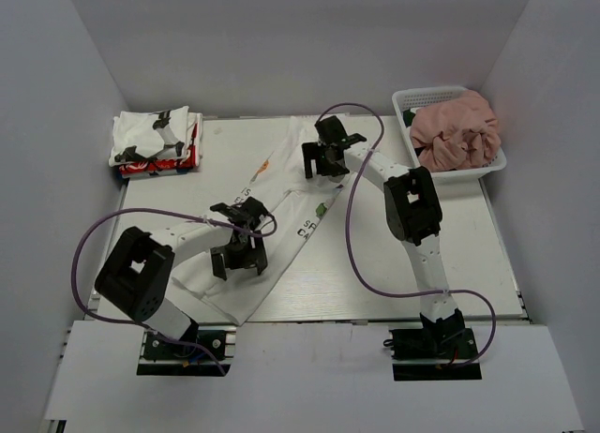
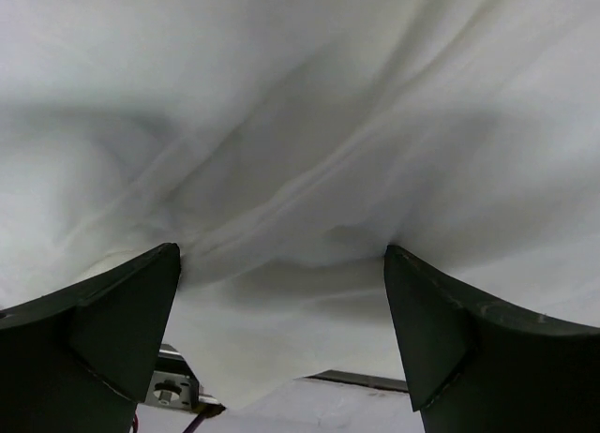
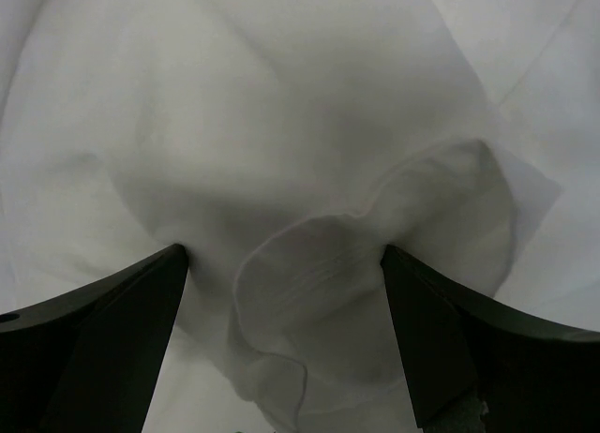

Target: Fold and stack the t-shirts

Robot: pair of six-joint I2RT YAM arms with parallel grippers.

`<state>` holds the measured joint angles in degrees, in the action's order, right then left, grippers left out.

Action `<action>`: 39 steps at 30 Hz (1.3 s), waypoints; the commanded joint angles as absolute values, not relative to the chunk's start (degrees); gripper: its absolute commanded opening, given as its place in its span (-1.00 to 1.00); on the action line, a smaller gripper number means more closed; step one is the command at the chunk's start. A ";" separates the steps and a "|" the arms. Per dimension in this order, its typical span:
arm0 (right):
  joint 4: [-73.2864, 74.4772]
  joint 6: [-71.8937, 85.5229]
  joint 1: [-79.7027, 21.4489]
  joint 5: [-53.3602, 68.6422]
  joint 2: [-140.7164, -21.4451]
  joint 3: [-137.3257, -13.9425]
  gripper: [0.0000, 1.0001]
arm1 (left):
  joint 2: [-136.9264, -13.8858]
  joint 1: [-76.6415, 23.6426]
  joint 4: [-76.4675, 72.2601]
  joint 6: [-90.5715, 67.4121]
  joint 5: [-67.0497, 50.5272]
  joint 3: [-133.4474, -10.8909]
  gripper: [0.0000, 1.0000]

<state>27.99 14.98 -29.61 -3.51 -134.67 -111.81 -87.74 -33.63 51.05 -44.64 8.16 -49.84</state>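
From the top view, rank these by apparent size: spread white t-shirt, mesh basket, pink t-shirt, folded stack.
1. spread white t-shirt
2. mesh basket
3. pink t-shirt and folded stack: these look about alike, so they are left unranked.

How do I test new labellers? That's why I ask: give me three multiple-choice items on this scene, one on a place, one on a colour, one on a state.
1. Where is the pink t-shirt?
A. hung on the back wall
B. in the white basket
C. on the floor

2. What colour is the spread t-shirt lying across the table?
A. white
B. dark green
C. red

3. How does the right gripper stand?
A. open, with white cloth in its gap
B. shut on the basket's rim
C. shut in the air, away from any cloth

Answers:
1 B, the pink cloth fills the basket at the table's far right.
2 A, the top view shows it white with small coloured print.
3 A, the right wrist view shows a wide gap with bunched cloth in it.
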 commanded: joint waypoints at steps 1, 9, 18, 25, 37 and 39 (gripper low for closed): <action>33.12 15.91 -29.53 -11.60 -134.03 -112.06 0.81 | -89.38 -36.99 49.66 -45.44 4.84 -48.25 0.99; 31.07 22.77 -29.88 -17.51 -125.62 -96.46 0.81 | -94.21 -43.76 47.82 -47.11 1.14 -49.65 0.99; 30.31 20.48 -29.09 -11.95 -139.18 -114.64 0.81 | -97.38 -50.44 49.92 -50.44 -3.25 -55.28 0.99; 19.79 19.95 -26.12 -5.55 -149.76 -129.18 0.81 | -104.04 -52.91 51.24 -53.09 -0.72 -62.92 0.99; 5.53 21.28 -23.38 10.89 -150.39 -135.62 0.81 | -107.15 -54.13 49.22 -54.49 -0.01 -77.34 0.99; 6.58 18.03 -23.64 14.48 -146.80 -133.09 0.81 | -104.17 -54.75 51.67 -55.63 3.93 -77.34 0.99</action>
<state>8.47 22.33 -22.61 7.55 -152.18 -133.38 -110.45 -53.34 51.92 -54.08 -0.60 -76.44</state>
